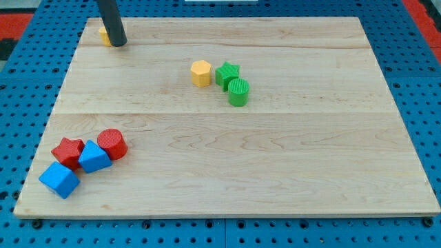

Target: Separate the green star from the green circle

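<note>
- Green star-shaped block (227, 72) sits a little left of the board's middle and toward its far side, touching the green round cylinder block (238, 91), which lies just near and right of it
- A yellow hexagonal block (201, 73) stands just left of the star, close beside it or barely touching
- The robot has no claw to open or close; its dark rod ends in a tip (118, 44) at the far left corner of the pale wooden board (275, 179), well apart from the green pair and right against a small yellow block (104, 34) that it half hides
- Judged best: bring the tip round to the seam between star and circle, then push one straight away, probably the circle toward the near right where nothing stands
- Risk: pushing the star leftward would shove the hexagon along
- Red and blue blocks (83, 160) cluster at the near left, out of the way
</note>
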